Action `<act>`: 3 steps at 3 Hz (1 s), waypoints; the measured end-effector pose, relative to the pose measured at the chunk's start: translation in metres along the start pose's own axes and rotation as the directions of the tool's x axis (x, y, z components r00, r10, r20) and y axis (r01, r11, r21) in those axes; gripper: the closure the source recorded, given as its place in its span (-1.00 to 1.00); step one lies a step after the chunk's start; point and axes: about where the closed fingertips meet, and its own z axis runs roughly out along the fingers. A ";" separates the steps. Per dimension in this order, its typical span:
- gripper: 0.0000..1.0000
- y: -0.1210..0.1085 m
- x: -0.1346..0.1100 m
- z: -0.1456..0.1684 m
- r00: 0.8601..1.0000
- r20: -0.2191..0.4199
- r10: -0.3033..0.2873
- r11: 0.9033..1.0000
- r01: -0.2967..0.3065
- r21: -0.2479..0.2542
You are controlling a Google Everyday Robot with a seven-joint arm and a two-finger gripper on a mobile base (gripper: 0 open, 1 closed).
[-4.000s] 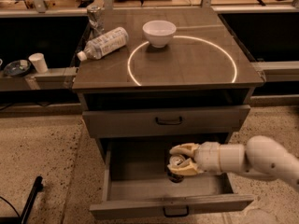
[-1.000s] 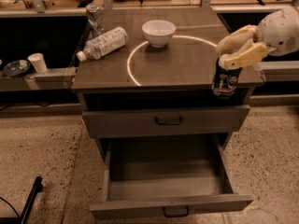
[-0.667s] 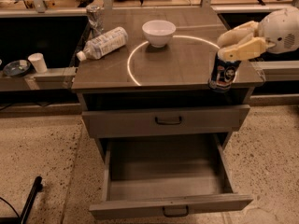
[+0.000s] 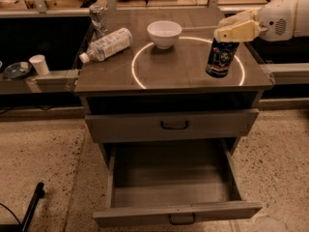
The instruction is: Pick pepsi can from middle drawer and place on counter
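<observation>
The dark navy pepsi can hangs upright just above the right side of the counter, inside the bright ring. My gripper is shut on the can's top, reaching in from the right with its pale fingers clamped over the rim. The middle drawer is pulled fully open below, its grey tray bare, with the dark bar handle at its front.
A white bowl stands at the back of the ring. A clear plastic bottle lies on its side at the counter's left, a glass behind it. The closed upper drawer sits above the open one. A white cup stands on the left shelf.
My gripper lifted the can out of the drawer, carried it up past the counter's right edge and moved it leftward and inward over the counter top.
</observation>
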 end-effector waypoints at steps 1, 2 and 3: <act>0.48 -0.015 0.000 0.015 0.997 0.020 0.079 0.995 -0.080 0.053; 0.02 -0.022 -0.002 0.021 0.993 0.037 0.109 0.985 -0.113 0.134; -0.45 -0.023 0.005 0.031 0.997 0.044 0.067 0.972 -0.075 0.224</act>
